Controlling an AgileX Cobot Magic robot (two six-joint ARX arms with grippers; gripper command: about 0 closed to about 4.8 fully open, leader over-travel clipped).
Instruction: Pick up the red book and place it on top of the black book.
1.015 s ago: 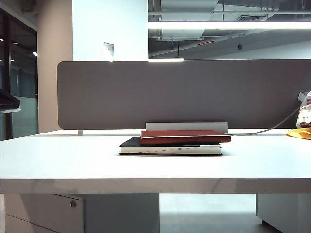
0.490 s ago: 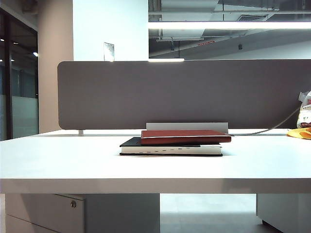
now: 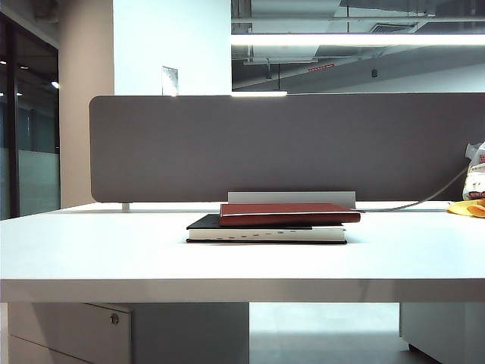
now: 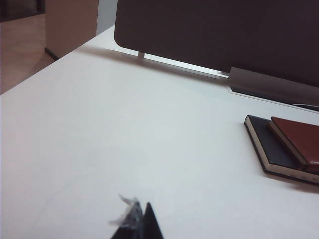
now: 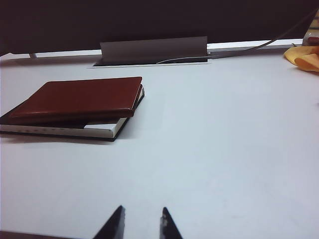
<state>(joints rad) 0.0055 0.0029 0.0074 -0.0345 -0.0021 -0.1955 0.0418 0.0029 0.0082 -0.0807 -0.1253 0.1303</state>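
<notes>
A: Biggest first. White table (image 3: 91, 250), grey divider (image 3: 288, 144) along the back. Mid-table, black book (image 3: 265, 233) lies flat w/ red book (image 3: 288, 213) already on top, shifted toward the right side of the exterior view, so a strip of black cover shows.

B: So placing looks done?

A: I'd judge so. Nothing left but pulling arms clear; maybe square up the stack, no regrasp needed otherwise.

B: Grippers?

A: Right gripper (image 5: 142, 224) well above bare table, well apart from the books, fingertips a narrow gap apart, holding nothing. Left gripper (image 4: 138, 224) is also off the books, only dark tips at frame edge w/ a bit of whitish fluff; they look pressed together, empty.

B: Hidden stuff?

A: Neither arm shows in exterior view. Yellow item (image 5: 301, 57) at far edge is cut off, can't ID.
</notes>
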